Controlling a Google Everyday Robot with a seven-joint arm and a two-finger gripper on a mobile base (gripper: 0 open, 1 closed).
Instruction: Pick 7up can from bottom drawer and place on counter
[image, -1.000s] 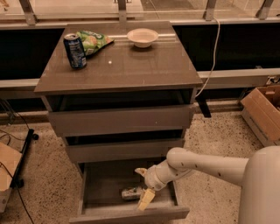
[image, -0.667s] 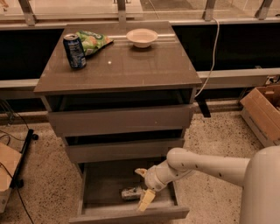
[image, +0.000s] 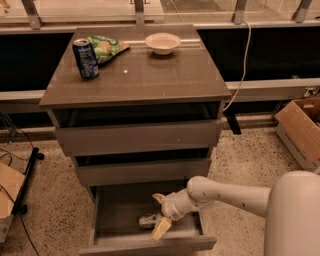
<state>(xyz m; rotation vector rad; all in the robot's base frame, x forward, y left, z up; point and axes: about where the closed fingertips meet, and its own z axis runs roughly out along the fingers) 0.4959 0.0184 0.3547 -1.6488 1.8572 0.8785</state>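
7up can (image: 147, 220): lies on its side on the floor of the bottom drawer (image: 117, 207), about mid-width and nearer the drawer's front than its back; one shiny end faces right.
Bottom drawer: pulled far out, well past the front edge of the desk (image: 150, 80); the can is the only loose thing seen in it.
Gripper (image: 159, 214): down inside the bottom drawer, just right of the can.
Fingers (image: 161, 229): spread apart, gripping nothing; one pale tip points toward the drawer's back and the other toward its front, with the can's right end at the mouth of the gap. Whether either tip touches the can, I cannot tell.
Arm (image: 230, 192): white, reaching in from the right over the drawer's right wall.
Middle drawer (image: 142, 171): out a little, with a dark gap above its front.
Top drawer (image: 137, 137): likewise out a little.
Desk: glossy grey-brown top.
Blue can (image: 86, 58): upright near the back left corner of the desk.
Bag (image: 109, 46): green, lying just behind and to the right of the blue can, by the back edge.
Bowl (image: 163, 43): pale and shallow, near the back edge, right of the middle.
Cable (image: 245, 60): white, hanging down beyond the back right corner.
Box (image: 302, 130): cardboard, on the floor well right of the desk.
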